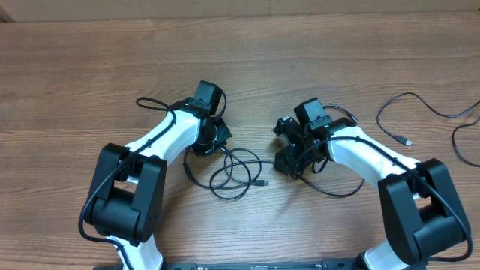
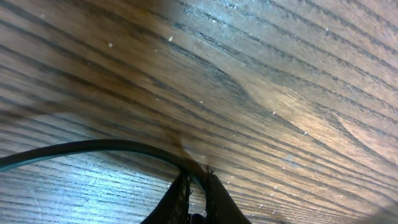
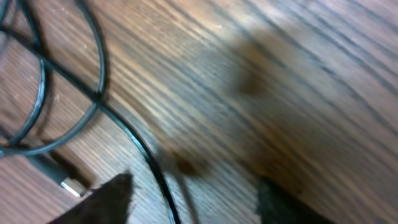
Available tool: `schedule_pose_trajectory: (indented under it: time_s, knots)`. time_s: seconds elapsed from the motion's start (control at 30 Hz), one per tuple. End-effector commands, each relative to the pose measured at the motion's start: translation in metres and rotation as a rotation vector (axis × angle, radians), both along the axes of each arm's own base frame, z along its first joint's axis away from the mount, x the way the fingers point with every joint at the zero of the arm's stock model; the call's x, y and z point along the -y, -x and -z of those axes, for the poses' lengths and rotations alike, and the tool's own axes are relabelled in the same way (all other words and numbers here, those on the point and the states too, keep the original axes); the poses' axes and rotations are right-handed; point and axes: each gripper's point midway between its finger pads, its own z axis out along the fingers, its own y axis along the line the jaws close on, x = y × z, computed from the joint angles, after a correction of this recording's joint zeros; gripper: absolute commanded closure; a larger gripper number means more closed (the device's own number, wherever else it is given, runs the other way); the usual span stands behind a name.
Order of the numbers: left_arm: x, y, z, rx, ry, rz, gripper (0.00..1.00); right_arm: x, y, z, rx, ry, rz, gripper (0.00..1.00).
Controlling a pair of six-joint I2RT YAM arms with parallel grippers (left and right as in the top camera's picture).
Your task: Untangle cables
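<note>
A thin black cable lies in loose loops on the wooden table between my two grippers, its plug pointing right. My left gripper is at the left end of the loops. In the left wrist view its fingers are shut on a cable strand that curves off to the left. My right gripper is just right of the loops. In the right wrist view it is open, with a cable strand running between its fingers. Loops and the plug show at the left.
A second loose cable with a plug lies at the right of the table, and another loop sits at the far right edge. Thicker arm wires run by the left arm and right arm.
</note>
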Motion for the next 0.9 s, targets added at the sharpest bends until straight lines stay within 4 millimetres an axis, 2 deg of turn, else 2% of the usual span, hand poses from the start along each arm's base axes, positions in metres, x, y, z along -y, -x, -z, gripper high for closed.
schedule_pose_trajectory:
  time_s: [0.0, 0.07, 0.2, 0.27, 0.5, 0.6, 0.63, 0.73, 0.8, 0.87]
  knots:
    - [-0.005, 0.006, 0.006, -0.016, -0.026, -0.012, 0.87, -0.003, 0.009, 0.003, -0.025, -0.009, -0.043, 0.36]
    - [-0.005, 0.006, 0.006, -0.015, -0.025, -0.013, 0.87, -0.005, 0.012, 0.003, -0.025, -0.013, -0.073, 0.47]
    - [-0.005, 0.005, 0.006, -0.014, -0.024, -0.015, 0.87, -0.01, 0.019, 0.004, -0.038, -0.008, -0.093, 0.52]
    - [-0.005, 0.005, 0.006, -0.013, -0.024, -0.015, 0.87, -0.012, 0.022, 0.005, -0.041, 0.004, -0.106, 0.6]
    - [-0.005, 0.005, 0.006, -0.013, -0.024, -0.015, 0.85, 0.004, 0.022, 0.018, -0.029, 0.156, -0.087, 0.75]
    - [-0.005, 0.005, 0.006, -0.013, -0.024, -0.015, 0.85, 0.007, 0.017, 0.02, -0.017, 0.179, -0.054, 0.96]
    - [-0.005, 0.005, 0.006, -0.013, -0.025, -0.014, 0.85, 0.007, 0.016, 0.019, -0.018, 0.178, -0.033, 0.96]
    - [-0.005, 0.006, 0.006, -0.017, -0.027, -0.014, 0.85, -0.001, 0.008, 0.004, -0.001, 0.139, -0.021, 0.96]
    - [-0.005, 0.006, 0.006, -0.017, -0.027, -0.014, 0.84, -0.01, 0.001, -0.015, 0.02, 0.099, -0.023, 0.96]
    - [-0.005, 0.006, 0.006, -0.017, -0.026, -0.014, 0.84, -0.017, -0.008, -0.041, 0.056, 0.064, -0.025, 0.96]
